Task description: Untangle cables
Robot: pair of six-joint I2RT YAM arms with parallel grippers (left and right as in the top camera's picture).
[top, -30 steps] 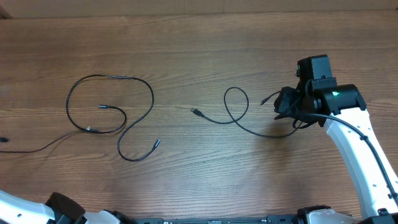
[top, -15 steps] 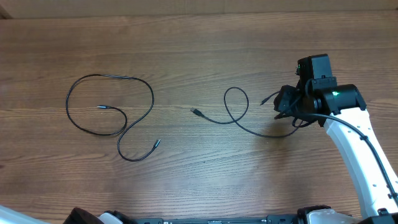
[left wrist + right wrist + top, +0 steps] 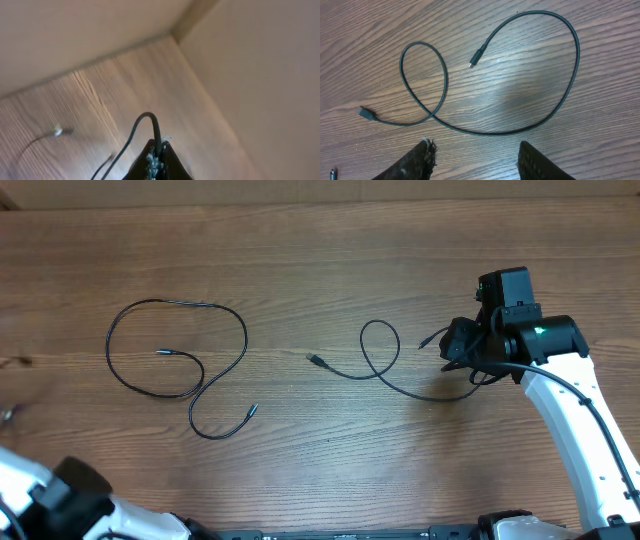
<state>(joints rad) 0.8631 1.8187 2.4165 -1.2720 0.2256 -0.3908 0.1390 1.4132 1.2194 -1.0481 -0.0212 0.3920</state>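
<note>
Plainly, the cables lie apart on the wooden table (image 3: 320, 250). The middle cable (image 3: 485, 134) rests flat just ahead of my right pincer (image 3: 475, 146): it crosses itself once, making a small loop on one side and a wide open curve on the other, with one plug end pointing left and the other turned in toward the middle of the curve. My right pincer is released, its two fingers (image 3: 420, 160) spread with only bare wood between them, and it touches nothing. From overhead this pincer (image 3: 450, 345) sits at the right end of that cable (image 3: 378, 322).

Well to the left, the left cable (image 3: 180, 302) lies alone in a broad ring that tails off into an S-bend, both plug ends free on the wood.

My left pincer (image 3: 156, 152) is clenched on the held cable (image 3: 148, 115), a thin black cord that arches up out of my fingertips and drops back toward the table. A blurred plug shows on the wood beyond it; whether it belongs to this cord I cannot tell.
</note>
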